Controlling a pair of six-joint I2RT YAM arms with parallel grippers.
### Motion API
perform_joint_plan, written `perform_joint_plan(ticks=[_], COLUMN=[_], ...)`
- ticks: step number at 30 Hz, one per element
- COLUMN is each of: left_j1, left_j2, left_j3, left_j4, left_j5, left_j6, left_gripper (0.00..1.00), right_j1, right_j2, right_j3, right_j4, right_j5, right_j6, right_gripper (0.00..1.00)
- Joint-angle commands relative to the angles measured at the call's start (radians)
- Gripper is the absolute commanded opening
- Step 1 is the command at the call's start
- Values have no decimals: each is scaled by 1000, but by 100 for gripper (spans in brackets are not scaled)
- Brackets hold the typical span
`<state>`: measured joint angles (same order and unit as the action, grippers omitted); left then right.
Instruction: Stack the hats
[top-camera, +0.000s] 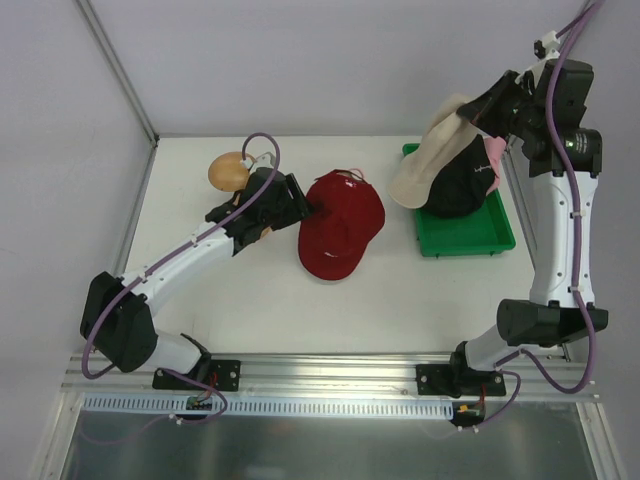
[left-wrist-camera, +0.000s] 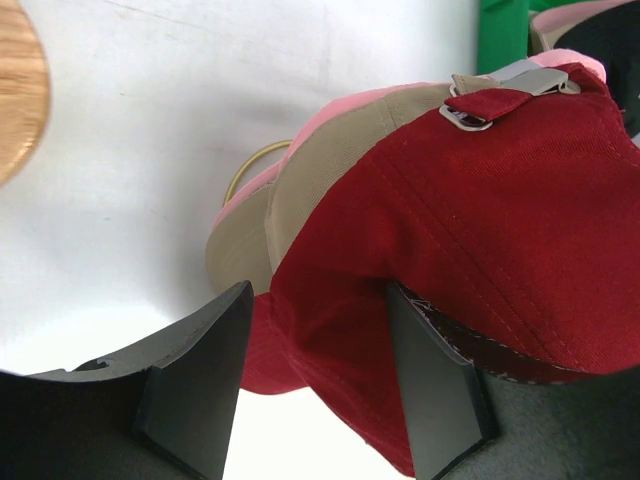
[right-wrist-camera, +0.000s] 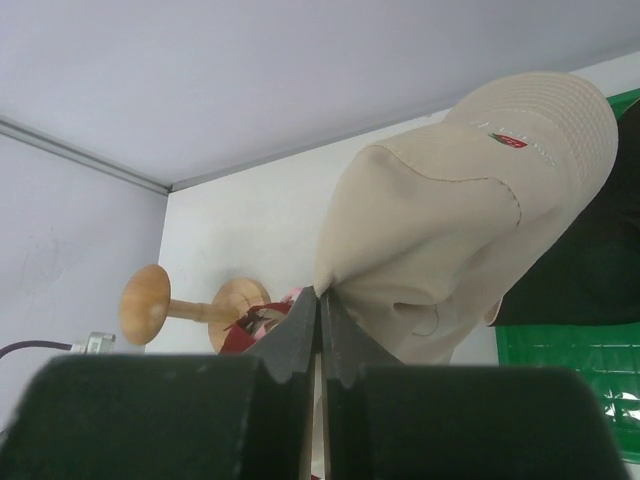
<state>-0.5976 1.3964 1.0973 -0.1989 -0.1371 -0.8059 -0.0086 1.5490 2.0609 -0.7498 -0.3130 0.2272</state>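
Cream hat (right-wrist-camera: 470, 200) hangs clamped in our right claw (right-wrist-camera: 320, 300) above the black hat (top-camera: 455, 190) in the tray (top-camera: 470, 240). Our left claw (left-wrist-camera: 318, 310) straddles the red cap (left-wrist-camera: 480, 230) at the table's (top-camera: 250, 310) middle; whether it grips, we cannot tell.

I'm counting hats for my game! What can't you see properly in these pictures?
- Gold wire stand: left wrist view, only a curve shows; caps cover it.
- Tan cap: top view, hidden under the red cap.
- Black hat: top view, partly behind the cream cap.
- Red cap's lettering: top view, too small.
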Motion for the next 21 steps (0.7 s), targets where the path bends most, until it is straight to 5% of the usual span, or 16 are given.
perform_joint_plan(ticks=[1, 10, 21], left_j1=[-48, -82, -21], left_j2=[33, 27, -252], left_j3=[42, 52, 1], left_j4=[4, 7, -65], left_j5=[-5, -16, -36], left_j6=[-21, -20, 42], left_gripper=[56, 56, 73], right_j1=[7, 82, 266], right_j2=[-36, -35, 5], right_j3=[87, 134, 165], right_j4=[14, 88, 265], right_j5=[-41, -83, -81], right_j6=[-12, 14, 52], right_gripper=[1, 1, 1])
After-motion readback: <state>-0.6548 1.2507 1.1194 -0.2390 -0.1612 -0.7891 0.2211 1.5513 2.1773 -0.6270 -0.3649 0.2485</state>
